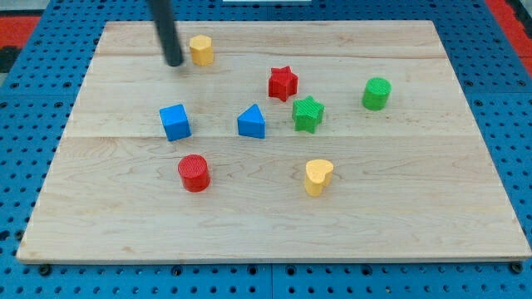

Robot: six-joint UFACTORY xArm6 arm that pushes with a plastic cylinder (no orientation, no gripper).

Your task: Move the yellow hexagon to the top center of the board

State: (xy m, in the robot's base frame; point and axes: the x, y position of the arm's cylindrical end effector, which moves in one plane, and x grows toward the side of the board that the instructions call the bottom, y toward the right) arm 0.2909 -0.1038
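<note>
The yellow hexagon [200, 50] sits near the view's top, left of the board's centre line. My tip [174, 61] is just to the hexagon's left and slightly below it, very close, with a narrow gap showing. The dark rod rises from the tip to the view's top edge.
A wooden board [465, 208] holds a red star [283, 82], green star [307, 114], green cylinder [376, 93], blue cube [174, 122], blue triangle [251, 122], red cylinder [194, 173] and yellow heart [317, 176]. Blue pegboard surrounds the board.
</note>
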